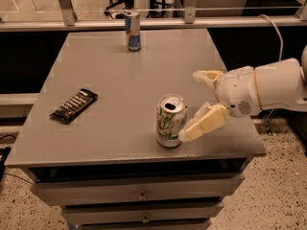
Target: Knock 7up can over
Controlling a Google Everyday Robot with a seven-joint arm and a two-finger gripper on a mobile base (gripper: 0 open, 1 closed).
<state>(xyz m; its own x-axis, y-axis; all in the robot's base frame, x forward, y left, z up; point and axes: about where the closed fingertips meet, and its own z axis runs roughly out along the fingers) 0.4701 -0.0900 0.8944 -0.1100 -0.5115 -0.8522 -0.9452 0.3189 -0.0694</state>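
The 7up can (pixel 170 121) stands upright near the front edge of the grey table (pixel 120 80), white with a green logo and an open silver top. My gripper (pixel 192 104) reaches in from the right at can height, open, with its two cream fingers spread. The near finger (pixel 204 124) has its tip touching or almost touching the can's right side. The far finger (pixel 207 75) is behind and to the right of the can, apart from it.
A slim blue-and-silver can (pixel 133 31) stands at the table's back edge. A dark snack bar wrapper (pixel 74 105) lies at the left. Drawers sit below the tabletop. A rail runs behind the table.
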